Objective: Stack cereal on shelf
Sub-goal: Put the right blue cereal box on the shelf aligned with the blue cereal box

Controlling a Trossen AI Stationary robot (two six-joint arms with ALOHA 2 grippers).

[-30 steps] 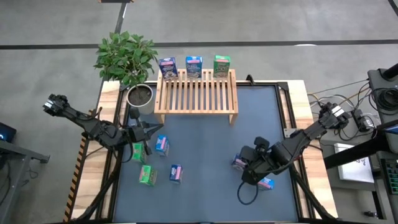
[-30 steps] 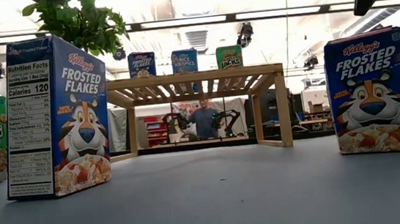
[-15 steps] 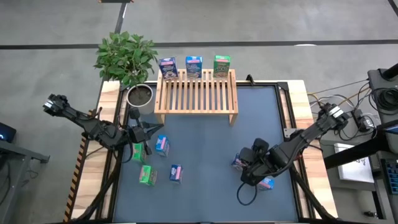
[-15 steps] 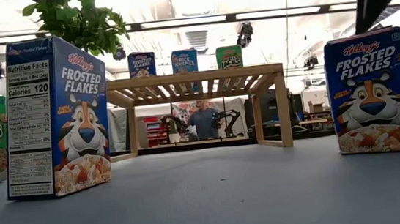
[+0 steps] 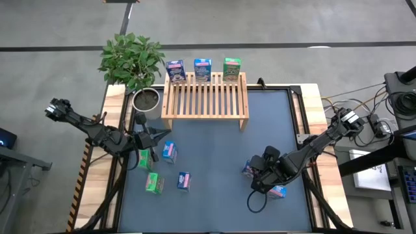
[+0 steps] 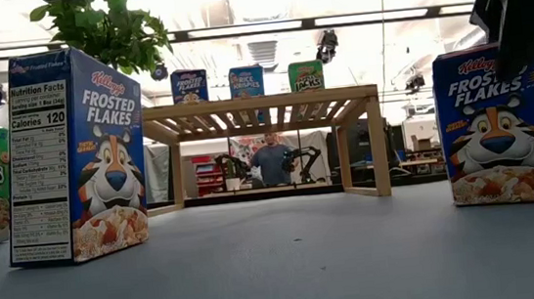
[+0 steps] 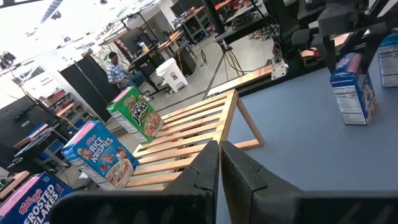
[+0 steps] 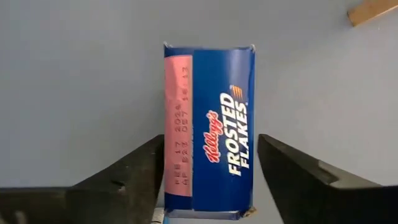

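Blue Frosted Flakes cardboard box (image 8: pixel 208 127) stands on your grey mat, between the parted fingers of your right gripper (image 8: pixel 208 180), untouched. Your left gripper (image 7: pixel 219 168) is pinched together, facing the slatted wooden shelf (image 7: pixel 186 140).

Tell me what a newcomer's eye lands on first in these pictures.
Three small cereal boxes stand in a row along the back edge of the wooden shelf, beside a potted plant. At front right, the right gripper hangs open directly over a Frosted Flakes box, fingers on either side. The left gripper rests shut near loose boxes at left.
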